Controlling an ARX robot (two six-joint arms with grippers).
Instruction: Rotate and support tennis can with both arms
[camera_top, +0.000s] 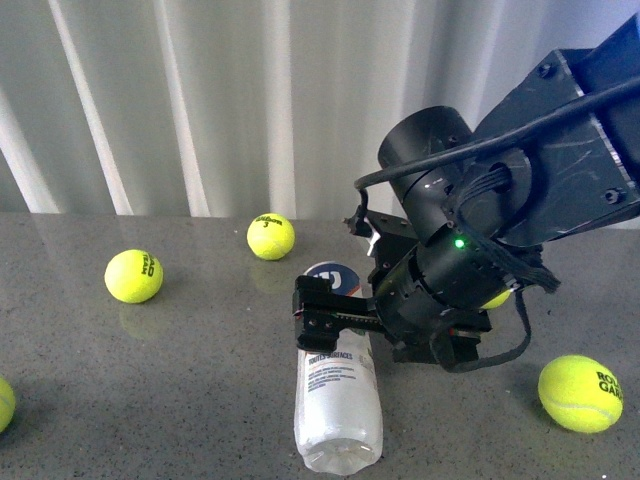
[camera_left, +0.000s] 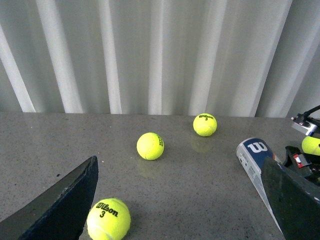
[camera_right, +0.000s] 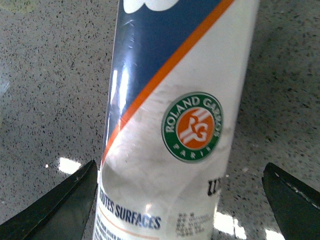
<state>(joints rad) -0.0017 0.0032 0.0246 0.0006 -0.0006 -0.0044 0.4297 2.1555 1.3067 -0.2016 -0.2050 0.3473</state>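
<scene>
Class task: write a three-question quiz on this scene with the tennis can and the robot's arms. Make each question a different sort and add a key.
1. True or false: the can stands upright on the table.
2. The round badge on the can reads: A Roland Garros, B Wimbledon, C Davis Cup.
3. Fill in: the right gripper straddles the can with its jaws ___.
Key: 1 false, it lies on its side; 2 A; 3 open.
</scene>
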